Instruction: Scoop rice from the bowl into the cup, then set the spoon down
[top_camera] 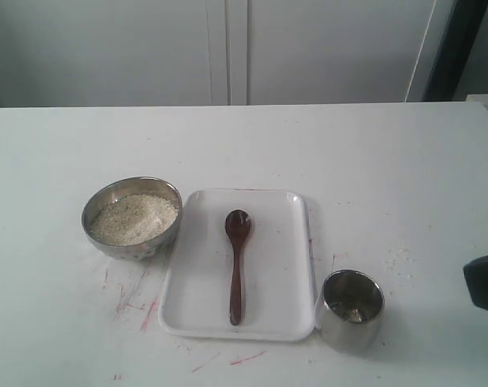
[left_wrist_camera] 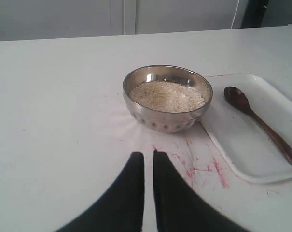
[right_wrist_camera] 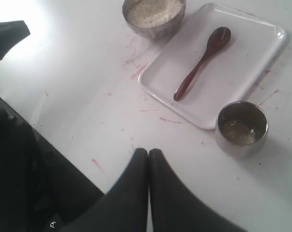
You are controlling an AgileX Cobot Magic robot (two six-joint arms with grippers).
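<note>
A steel bowl (top_camera: 131, 218) (left_wrist_camera: 167, 98) (right_wrist_camera: 153, 15) heaped with white rice (top_camera: 135, 218) (left_wrist_camera: 167, 95) stands left of a white tray (top_camera: 264, 318). The dark wooden spoon (top_camera: 236, 264) (left_wrist_camera: 259, 123) (right_wrist_camera: 201, 62) lies on the tray, head toward the far side. The small steel cup (top_camera: 352, 309) (right_wrist_camera: 242, 126) stands off the tray's near right corner, a few grains inside. My left gripper (left_wrist_camera: 148, 155) hovers near the bowl, fingers a thin slit apart, empty. My right gripper (right_wrist_camera: 148, 152) is shut and empty, high above the table. A dark bit of the right arm (top_camera: 485, 282) shows at the exterior view's edge.
Red scratch marks (top_camera: 143, 310) streak the white table in front of the bowl and tray. A few spilled grains (top_camera: 398, 260) lie right of the cup. The table's far edge meets a pale wall; dark robot parts (right_wrist_camera: 20, 159) fill one side of the right wrist view.
</note>
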